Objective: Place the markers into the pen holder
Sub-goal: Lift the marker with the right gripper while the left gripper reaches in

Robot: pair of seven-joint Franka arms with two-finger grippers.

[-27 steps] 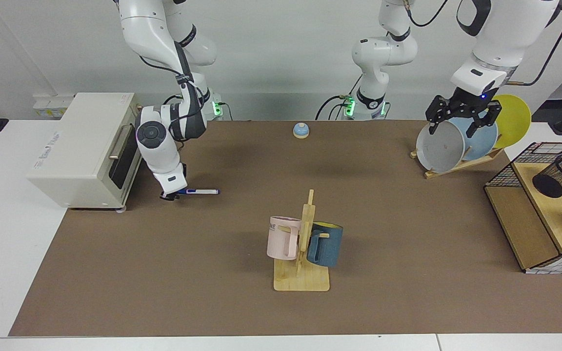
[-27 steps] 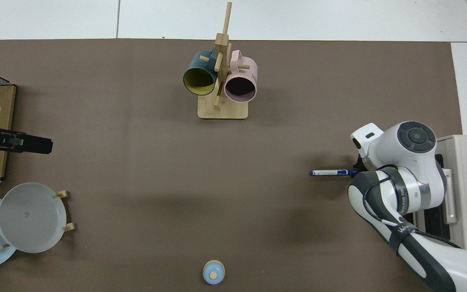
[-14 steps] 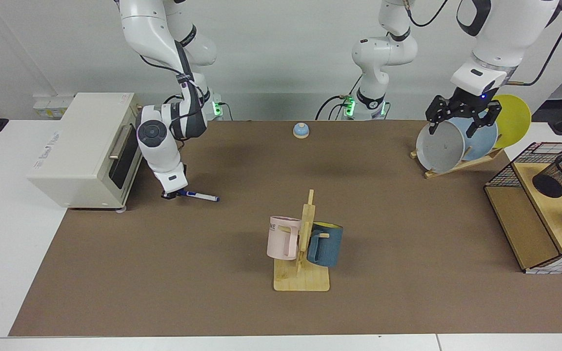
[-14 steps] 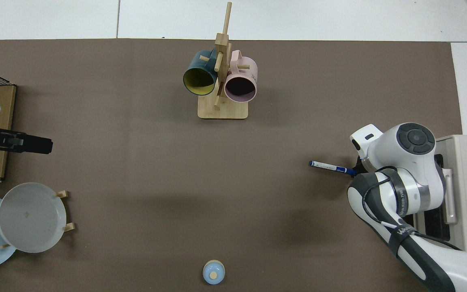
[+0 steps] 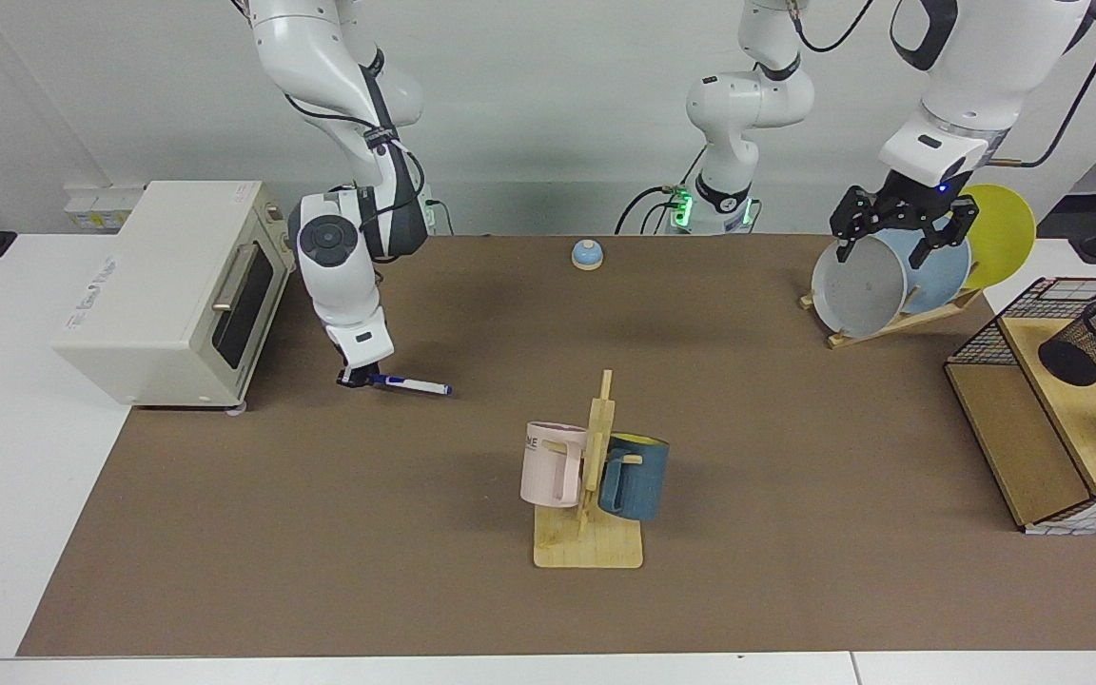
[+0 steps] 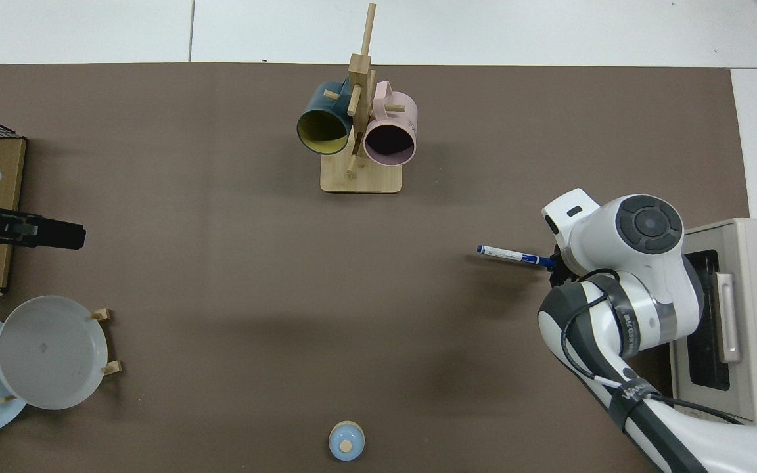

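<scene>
One marker [image 5: 412, 384] pinched in right tool [image 5: 354, 378], left tool [image 5: 898, 238] waiting

Readable markings, as I make them out from my station:

1. Pink mug [image 5: 553, 463] on the wooden mug rack [image 5: 590, 542], near the tabletop's front edge: dark capitals ending "ME"; the start is cut off by the mug's curve.
2. Right arm's forearm [image 6: 628, 394], top view: a printed word along the dark band, too small for me to read.
3. Toaster oven [image 5: 163, 285], at the tabletop's corner: grey lettering on its top, illegible.
</scene>
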